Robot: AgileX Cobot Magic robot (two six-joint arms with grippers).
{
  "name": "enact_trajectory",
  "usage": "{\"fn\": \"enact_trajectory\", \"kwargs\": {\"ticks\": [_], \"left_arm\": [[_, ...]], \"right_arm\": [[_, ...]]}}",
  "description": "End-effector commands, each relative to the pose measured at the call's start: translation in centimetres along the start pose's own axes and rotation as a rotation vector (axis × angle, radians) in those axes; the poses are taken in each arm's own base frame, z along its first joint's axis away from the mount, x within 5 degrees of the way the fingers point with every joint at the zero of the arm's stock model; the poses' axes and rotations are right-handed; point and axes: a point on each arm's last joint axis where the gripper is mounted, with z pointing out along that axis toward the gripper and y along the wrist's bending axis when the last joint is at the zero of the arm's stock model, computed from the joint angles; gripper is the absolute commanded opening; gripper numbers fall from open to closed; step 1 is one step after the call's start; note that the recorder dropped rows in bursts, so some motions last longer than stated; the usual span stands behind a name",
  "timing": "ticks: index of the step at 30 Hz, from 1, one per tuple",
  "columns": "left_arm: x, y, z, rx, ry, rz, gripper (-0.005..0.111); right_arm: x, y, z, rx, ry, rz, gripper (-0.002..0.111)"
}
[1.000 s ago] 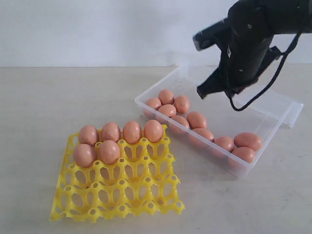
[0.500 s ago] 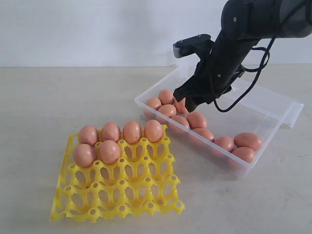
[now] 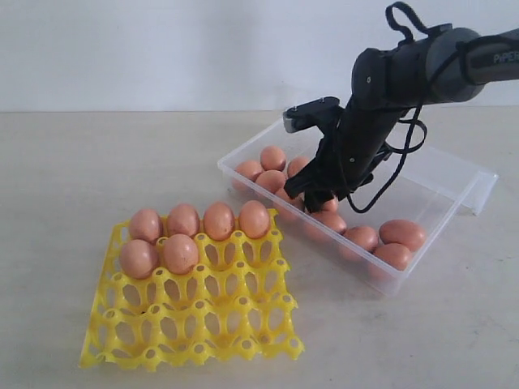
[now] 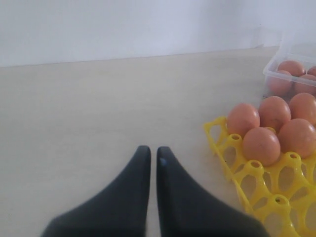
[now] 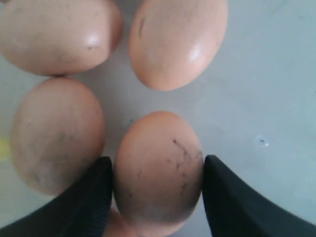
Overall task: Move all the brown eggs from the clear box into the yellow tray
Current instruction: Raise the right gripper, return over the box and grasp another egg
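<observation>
Inspecting: your right gripper (image 3: 318, 194), down inside the clear box (image 3: 438, 194) at its egg cluster
Right jaws: spread wide astride one brown egg (image 5: 158, 168), pads close against both flanks; the egg lies on the box floor, no lift evident
Reason for pose: judged a straddle across the egg's narrow width, so closing should not nudge the neighbours
Left gripper (image 4: 152, 155): fingers all but together, nothing held, hovering beside the yellow tray (image 3: 195, 324), clear of your working arm
Tray eggs (image 3: 180, 253): six, filling the far row and starting the next; the rest lie loose in the box
Change noted: a second ago the right arm hung above the box's far side; it has since dropped onto the cluster; tray count unchanged
</observation>
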Motion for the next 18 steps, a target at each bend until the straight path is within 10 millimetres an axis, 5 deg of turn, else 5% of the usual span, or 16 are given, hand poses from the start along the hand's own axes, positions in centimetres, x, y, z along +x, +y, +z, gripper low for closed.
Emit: {"fn": "enact_trajectory", "kwargs": {"ticks": [1, 6, 12, 18], "left_arm": [[0.1, 0.0, 0.0, 0.003, -0.003, 0.004, 0.004], [0.1, 0.0, 0.0, 0.003, -0.003, 0.004, 0.004], [0.1, 0.0, 0.0, 0.003, -0.003, 0.004, 0.004], [0.1, 0.0, 0.0, 0.003, -0.003, 0.004, 0.004]], "right_arm": [[0.1, -0.2, 1.4, 0.000, 0.002, -0.002, 0.049], [0.0, -0.3, 1.9, 0.006, -0.013, -0.001, 0.042], [-0.1, -0.2, 1.6, 0.006, -0.016, -0.001, 0.000], [-0.6, -0.1, -0.5, 0.014, -0.090, 0.114, 0.000]]}}
